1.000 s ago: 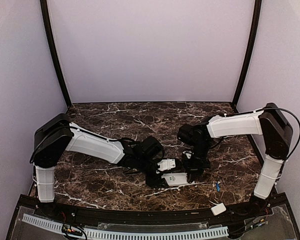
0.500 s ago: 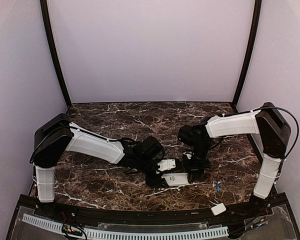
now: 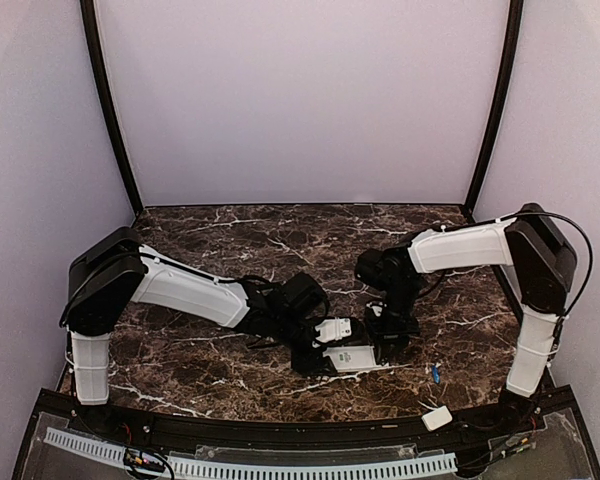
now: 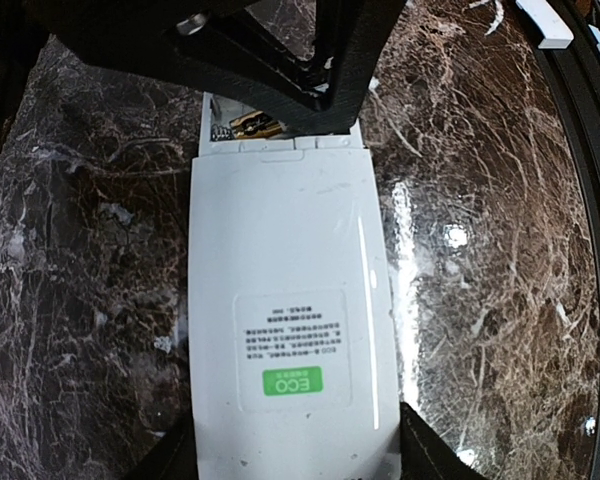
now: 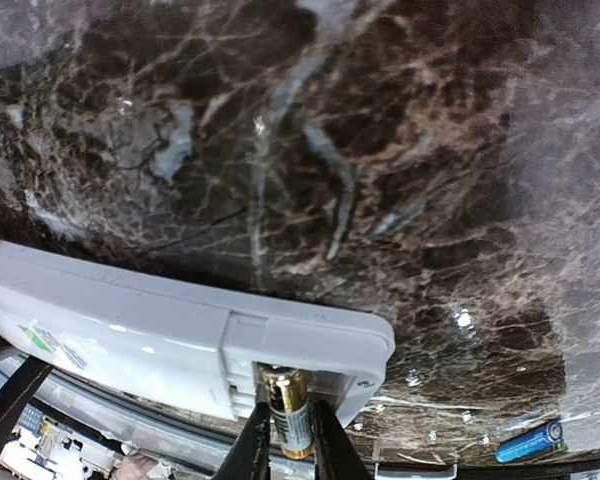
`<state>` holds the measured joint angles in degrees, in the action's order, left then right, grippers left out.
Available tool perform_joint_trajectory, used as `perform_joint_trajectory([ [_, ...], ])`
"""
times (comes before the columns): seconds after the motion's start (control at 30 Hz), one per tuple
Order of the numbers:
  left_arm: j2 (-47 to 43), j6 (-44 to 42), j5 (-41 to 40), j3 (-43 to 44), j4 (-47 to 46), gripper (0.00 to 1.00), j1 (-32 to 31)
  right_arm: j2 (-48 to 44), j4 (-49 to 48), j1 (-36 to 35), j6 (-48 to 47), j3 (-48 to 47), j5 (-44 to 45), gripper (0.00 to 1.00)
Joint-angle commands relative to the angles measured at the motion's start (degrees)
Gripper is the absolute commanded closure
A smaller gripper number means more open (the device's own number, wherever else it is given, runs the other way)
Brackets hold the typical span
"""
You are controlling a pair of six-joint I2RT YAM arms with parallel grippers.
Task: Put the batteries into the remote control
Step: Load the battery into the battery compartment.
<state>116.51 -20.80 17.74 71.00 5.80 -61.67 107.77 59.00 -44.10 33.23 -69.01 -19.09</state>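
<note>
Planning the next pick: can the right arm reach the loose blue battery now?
Probably not yet: the right gripper is opening around a gold-ended battery at the remote control; the blue battery lies unobstructed.

The top camera looks down from far behind both arms. Close wrist cameras look past the left gripper (image 4: 295,455) and the right gripper (image 5: 285,445), sharing the remote control (image 4: 285,300)'s open end.
</note>
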Motion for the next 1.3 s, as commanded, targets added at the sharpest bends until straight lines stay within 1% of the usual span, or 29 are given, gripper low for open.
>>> perform_joint_trajectory([
  [0.0, 4.69, 1.19, -0.58, -2.20, 9.58, 0.89, -0.24, 0.73, -0.48, 0.16, -0.48, -0.81, 1.37, 0.80],
  [0.3, 4.78, 1.21, -0.56, -2.14, 9.70, 0.89, -0.26, -1.75, -0.13, 0.16, 0.62, -0.43, 0.90, 0.80],
  [0.47, 4.86, 1.20, -0.57, -2.09, 9.82, 0.89, -0.24, -3.28, 0.37, 0.18, 1.22, -0.21, 0.90, 0.76],
  [0.67, 4.87, 1.14, -0.58, -2.09, 9.84, 0.89, -0.21, -4.79, 1.98, 0.16, 1.35, -0.46, 2.01, 0.76],
  [0.83, 4.87, 1.19, -0.59, -2.09, 9.84, 0.88, -0.22, -8.32, 2.72, 0.16, 2.79, 1.03, 2.56, 0.76],
  [0.93, 4.89, 1.05, -0.47, -2.05, 9.84, 0.88, -0.22, -11.10, 0.57, 0.16, 4.79, 4.13, 2.01, 0.78],
  [1.1, 4.96, 1.12, -0.51, -1.96, 9.84, 0.88, -0.26, -14.34, -6.28, 0.15, 8.74, 10.32, -2.00, 0.84],
  [1.27, 4.96, 1.09, -0.49, -1.94, 9.93, 0.88, -0.22, -15.81, -9.74, 0.15, 10.21, 13.13, -3.06, 0.87],
])
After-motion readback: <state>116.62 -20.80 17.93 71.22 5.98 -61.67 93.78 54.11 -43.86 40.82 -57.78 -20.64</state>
